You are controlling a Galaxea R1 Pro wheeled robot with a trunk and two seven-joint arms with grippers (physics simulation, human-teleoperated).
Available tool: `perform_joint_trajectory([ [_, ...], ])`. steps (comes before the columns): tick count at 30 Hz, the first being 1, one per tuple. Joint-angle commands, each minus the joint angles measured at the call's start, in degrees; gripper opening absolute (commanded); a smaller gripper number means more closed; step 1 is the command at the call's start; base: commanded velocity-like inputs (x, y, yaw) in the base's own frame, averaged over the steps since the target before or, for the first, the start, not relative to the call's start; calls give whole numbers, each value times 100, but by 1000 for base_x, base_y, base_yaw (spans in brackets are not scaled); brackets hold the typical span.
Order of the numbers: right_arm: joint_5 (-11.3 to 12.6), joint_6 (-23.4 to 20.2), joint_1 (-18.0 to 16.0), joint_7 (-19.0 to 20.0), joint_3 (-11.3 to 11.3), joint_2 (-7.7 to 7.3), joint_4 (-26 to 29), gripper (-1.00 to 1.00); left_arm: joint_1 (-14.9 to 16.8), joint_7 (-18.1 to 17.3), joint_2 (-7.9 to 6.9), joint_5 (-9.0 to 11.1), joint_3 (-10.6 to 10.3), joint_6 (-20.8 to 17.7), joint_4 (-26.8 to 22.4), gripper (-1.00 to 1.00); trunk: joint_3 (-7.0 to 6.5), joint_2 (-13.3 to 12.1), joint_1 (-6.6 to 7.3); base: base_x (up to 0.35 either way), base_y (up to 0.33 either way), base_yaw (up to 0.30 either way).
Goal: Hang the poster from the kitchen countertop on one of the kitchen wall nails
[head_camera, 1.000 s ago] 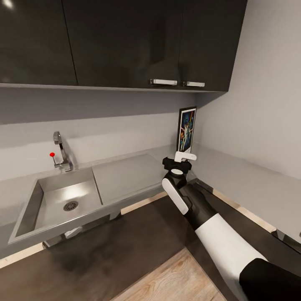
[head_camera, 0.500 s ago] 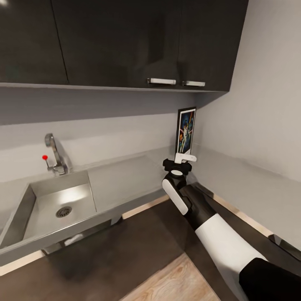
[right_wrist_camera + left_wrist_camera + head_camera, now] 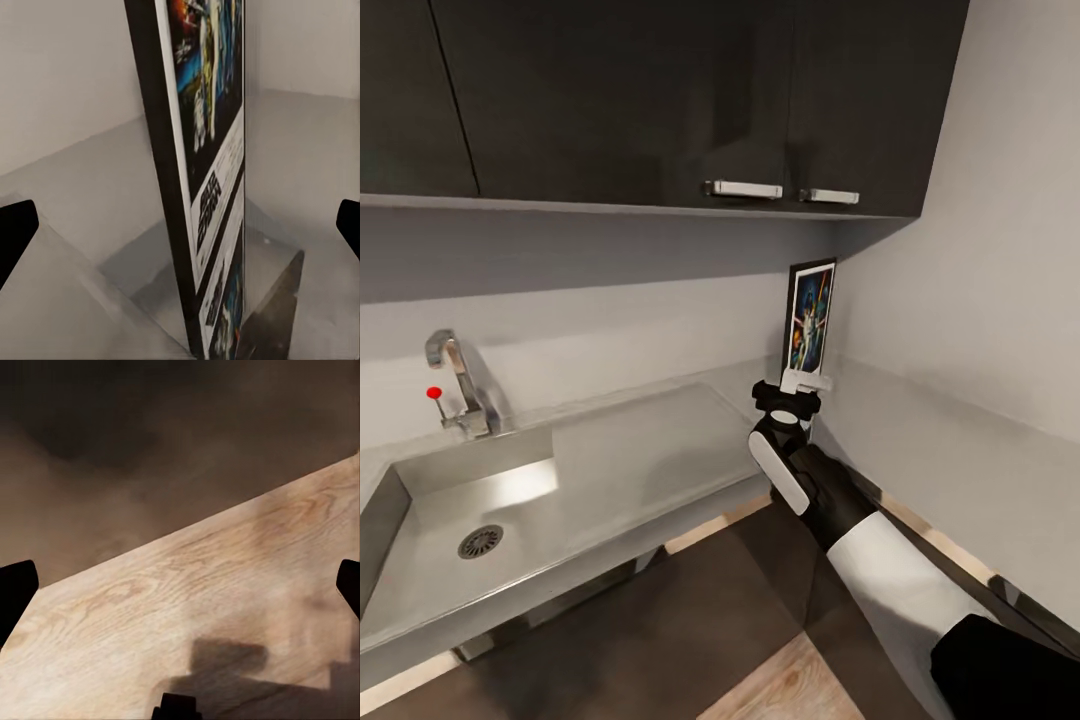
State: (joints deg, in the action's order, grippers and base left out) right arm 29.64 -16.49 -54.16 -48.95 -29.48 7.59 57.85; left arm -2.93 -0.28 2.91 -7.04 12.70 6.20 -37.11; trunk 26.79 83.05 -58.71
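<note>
The poster (image 3: 810, 317) is seen standing upright in the corner of the steel table (image 3: 650, 430), at about 1 o'clock in the head view, its lower edge hidden behind the right tool (image 3: 800, 384). In the right wrist view the poster (image 3: 206, 150) is shown edge-on between the spread dark fingertips (image 3: 15, 232), untouched, so the right tool is read as open. The left tool is likewise spread, its fingertips (image 3: 15, 589) hung over the wood plank floor (image 3: 195, 607). Compared with a second ago, the whole view has swung rightward: the sink (image 3: 470, 500) and tap (image 3: 455, 385) now sit nearer 9 o'clock, while the poster appears unmoved against the wall.
</note>
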Motion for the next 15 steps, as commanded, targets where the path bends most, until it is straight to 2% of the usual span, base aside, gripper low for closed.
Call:
perform_joint_trajectory([
  [1, 24, -34, -6, -37, -14, -3, 0, 100, 0, -2, 4, -60, 29, 13, -8, 100, 5, 3, -2, 112, -11, 0],
  [8, 31, -18, -6, -30, -14, -3, -135, 100, 0, -3, 3, -60, 30, 13, -7, 100, 5, 3, -2, 70, -4, 0],
  [15, 33, -5, -6, -27, -14, -3, -196, 100, 2, -4, 5, -60, 31, 13, -6, 100, 5, 3, -2, 217, -1, 0],
])
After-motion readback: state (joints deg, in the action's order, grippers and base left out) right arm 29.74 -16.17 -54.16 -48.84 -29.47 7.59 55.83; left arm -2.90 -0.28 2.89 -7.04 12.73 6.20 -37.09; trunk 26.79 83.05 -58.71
